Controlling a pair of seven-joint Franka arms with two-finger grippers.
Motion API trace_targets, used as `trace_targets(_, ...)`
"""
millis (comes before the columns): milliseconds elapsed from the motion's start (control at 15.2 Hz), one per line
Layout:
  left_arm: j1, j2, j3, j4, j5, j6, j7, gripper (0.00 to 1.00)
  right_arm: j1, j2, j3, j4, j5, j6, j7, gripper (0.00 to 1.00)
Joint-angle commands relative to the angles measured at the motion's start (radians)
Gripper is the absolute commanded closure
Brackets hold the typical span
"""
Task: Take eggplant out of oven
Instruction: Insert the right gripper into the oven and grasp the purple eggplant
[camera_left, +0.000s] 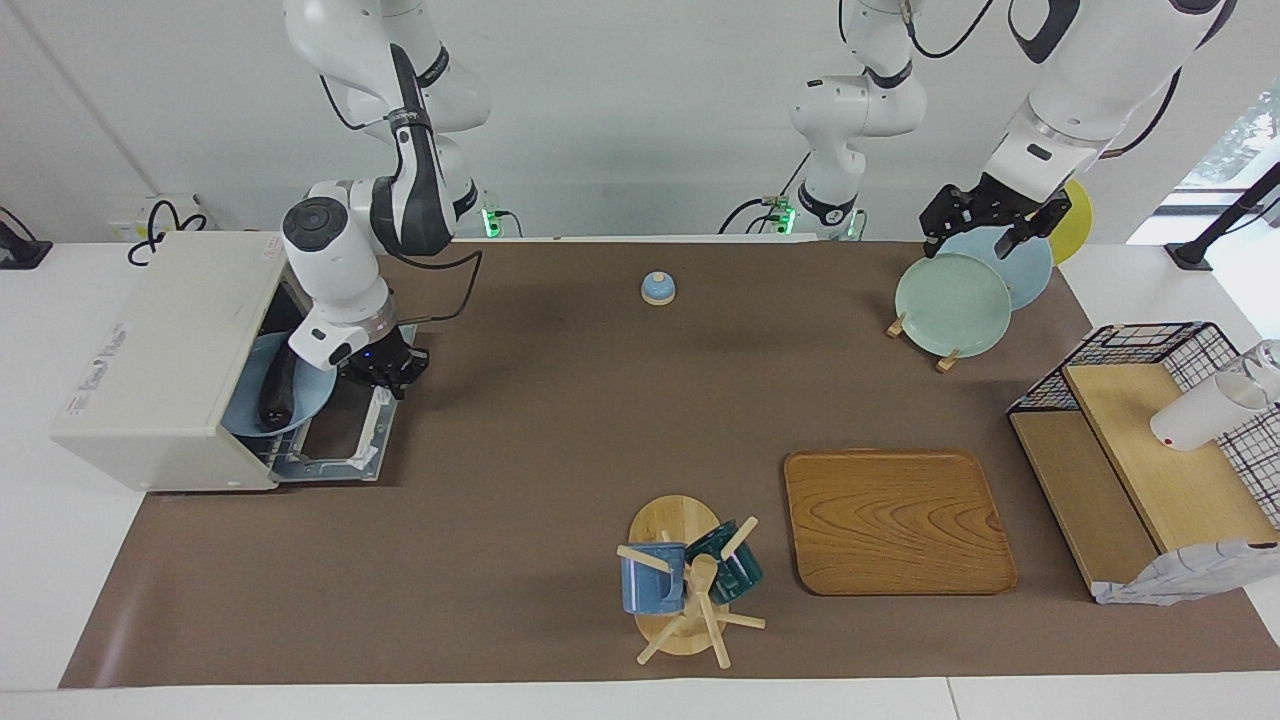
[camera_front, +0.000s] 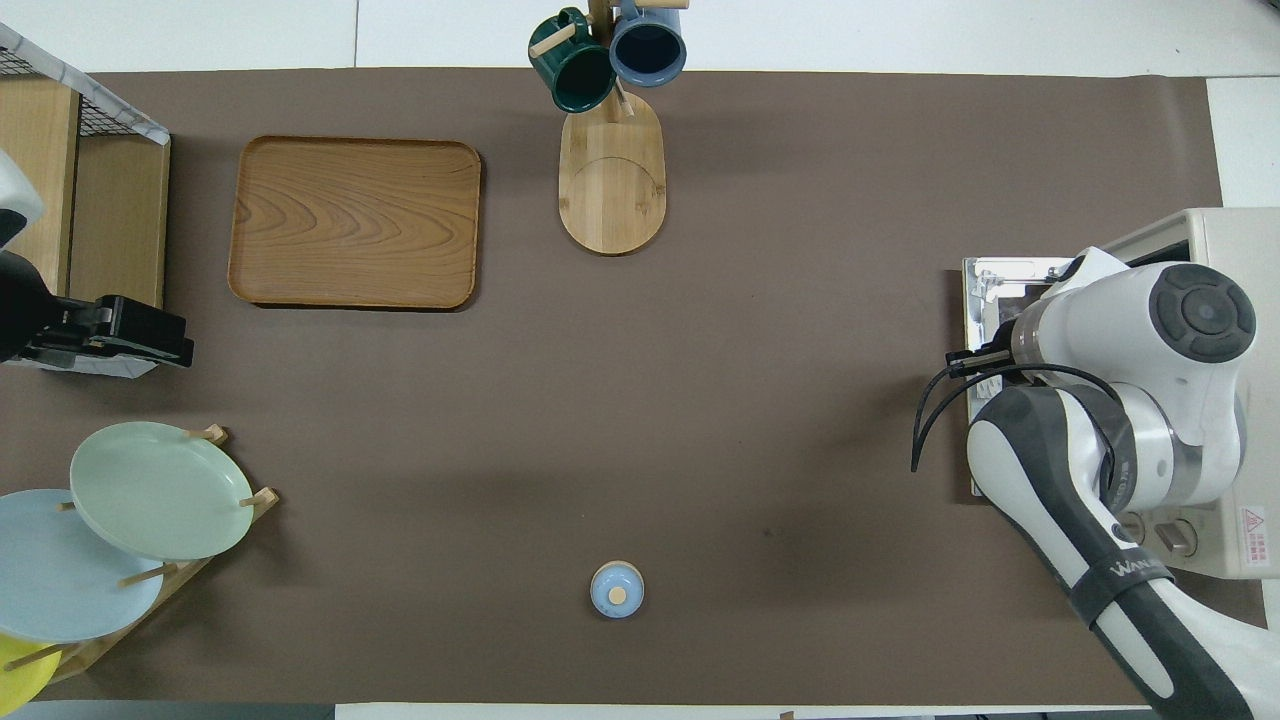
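Observation:
The off-white oven (camera_left: 160, 360) stands at the right arm's end of the table with its door (camera_left: 345, 440) folded down flat. A light blue plate (camera_left: 310, 400) sits in the opening, and the dark eggplant (camera_left: 277, 390) lies on it. My right gripper (camera_left: 385, 370) is low over the open door, right beside the plate's rim. In the overhead view the right arm hides the plate and eggplant; only the oven (camera_front: 1230, 240) and part of its door (camera_front: 1000, 290) show. My left gripper (camera_left: 985, 235) waits open and empty above the plate rack.
A plate rack (camera_left: 945, 355) with green, blue and yellow plates stands near the left arm. A small blue bell (camera_left: 658, 288), a wooden tray (camera_left: 895, 520), a mug tree (camera_left: 690, 580) with two mugs, and a wire basket shelf (camera_left: 1150, 440) holding a white cup (camera_left: 1195, 415) are also on the table.

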Motion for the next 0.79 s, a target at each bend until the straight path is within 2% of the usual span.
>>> trace_targets(0, 0.001, -0.014, 0.003, -0.009, -0.009, -0.007, -0.007, 0.0, 0.004, 0.009, -0.007, -0.028, 0.015, 0.046, 0.017, 1.0)
trace_targets(132, 0.001, -0.014, 0.003, -0.009, -0.009, -0.007, -0.009, 0.0, 0.012, 0.008, -0.006, -0.022, 0.029, 0.017, 0.024, 1.0)
trace_targets(330, 0.001, -0.014, 0.003, -0.009, -0.009, -0.007, -0.007, 0.0, 0.026, 0.02, -0.007, 0.095, 0.087, -0.153, 0.038, 1.0)
trace_targets(396, 0.001, -0.014, 0.003, -0.009, -0.009, -0.007, -0.007, 0.0, 0.024, 0.012, -0.007, 0.125, 0.087, -0.199, 0.04, 0.96)
trace_targets(593, 0.001, -0.014, 0.003, -0.009, -0.009, -0.007, -0.007, 0.0, 0.006, -0.02, -0.015, 0.138, 0.069, -0.245, 0.029, 0.59)
trace_targets(725, 0.001, -0.014, 0.003, -0.009, -0.009, -0.007, -0.007, 0.0, -0.025, -0.028, -0.015, 0.138, 0.052, -0.251, -0.002, 0.55)
